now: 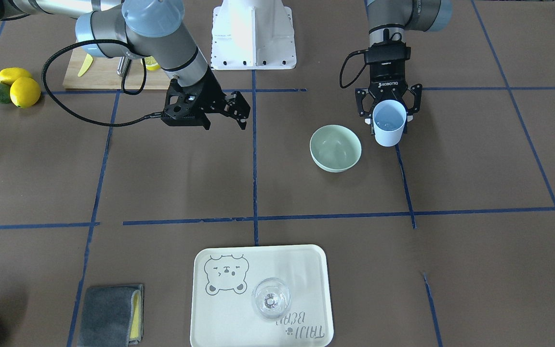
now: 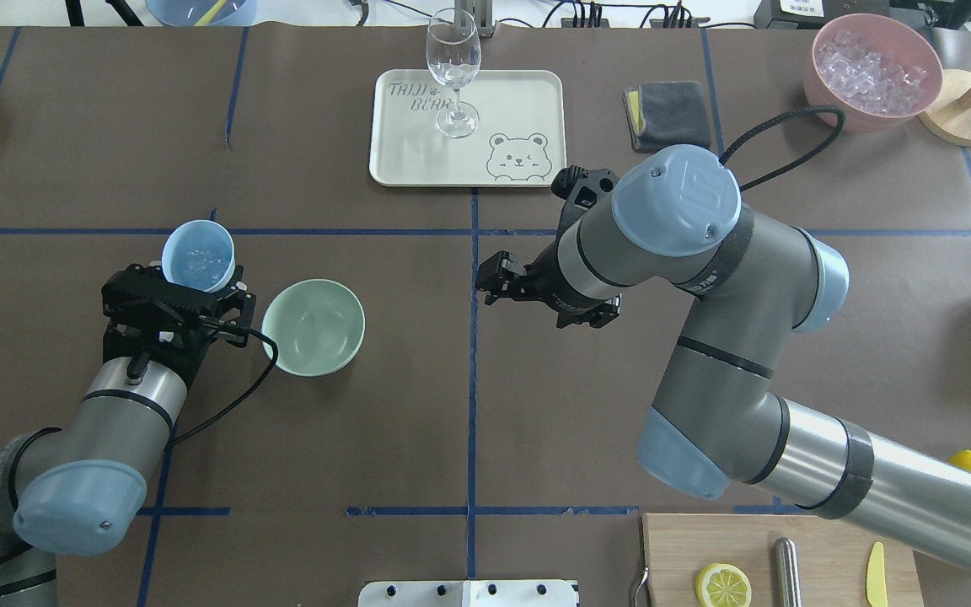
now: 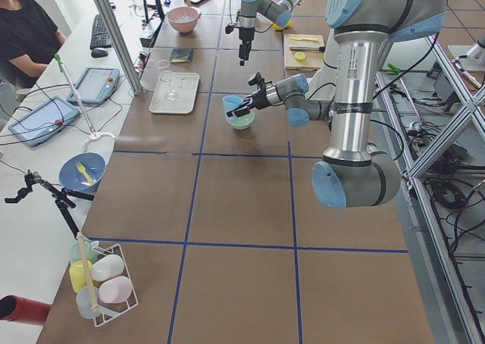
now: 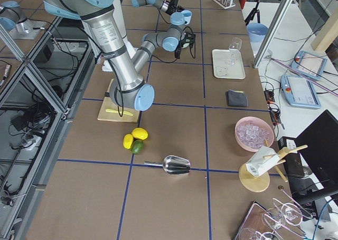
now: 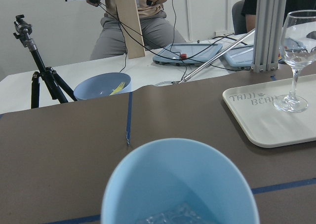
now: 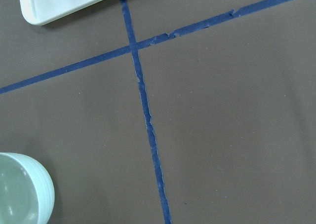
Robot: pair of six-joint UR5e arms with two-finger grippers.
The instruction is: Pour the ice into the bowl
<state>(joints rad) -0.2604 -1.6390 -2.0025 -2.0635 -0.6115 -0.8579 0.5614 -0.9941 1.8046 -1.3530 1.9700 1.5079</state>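
While the left jaws are closed on the sides of the blue cup [image 2: 197, 255], one finger to each side, the cup sits mouth up between them, close to upright. The ice [image 2: 201, 266] lies in the bottom of that cup as a small heap of clear cubes, so it is right between the left jaws. The left wrist view shows only the top of the heap past the cup's near rim. The bowl [image 2: 342, 347], pale mint green with nothing in it, stands on the worktop [image 2: 384, 421] just beside the left jaws, on the side towards the right jaws. It does not touch the cup. The cup's base hangs well above the worktop.

The right jaws are spread apart with nothing between them and hover over the worktop close to a blue tape line [image 2: 472, 379]. The bowl lies between the two pairs of jaws, far nearer the left pair. Beyond the right jaws, away from the robot, a cream tray [image 2: 401, 156] carries a wine glass [image 2: 453, 67]. Further out on the right jaws' outer side lie a grey cloth [image 2: 673, 114] and a pink bowl [image 2: 823, 84] full of ice.
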